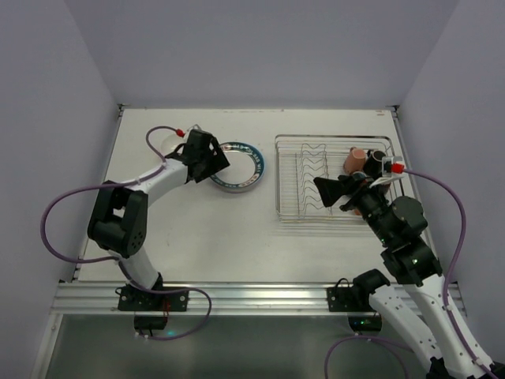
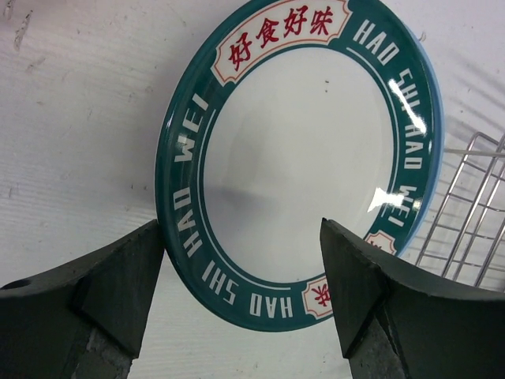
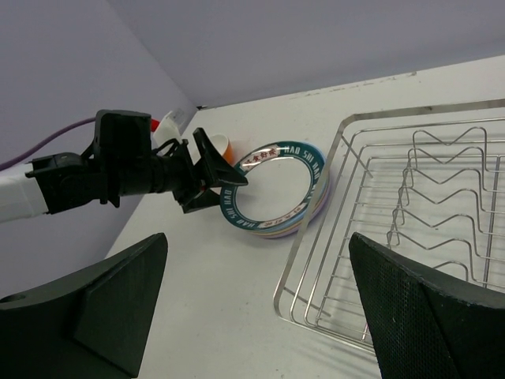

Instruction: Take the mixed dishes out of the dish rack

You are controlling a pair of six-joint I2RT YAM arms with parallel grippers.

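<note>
A stack of plates, topped by the dark-rimmed white plate (image 1: 237, 166), lies on the table left of the dish rack (image 1: 304, 142). Lilac, yellow and blue edges show under it in the right wrist view (image 3: 272, 192). My left gripper (image 1: 218, 161) is open at the stack's left rim; the left wrist view shows its jaws (image 2: 241, 241) apart on either side of the plate's near rim (image 2: 237, 296), holding nothing. My right gripper (image 1: 327, 189) is open and empty above the rack (image 3: 442, 205). A pinkish mug (image 1: 357, 160) stands in the rack's far right corner.
A small orange vessel with white inside (image 3: 222, 144) peeks out behind the left gripper (image 3: 225, 180). The rack's zigzag dividers (image 3: 442, 170) hold no plates. Walls close in the table at the back and sides. My right arm (image 1: 390, 217) hangs over the rack's near right corner.
</note>
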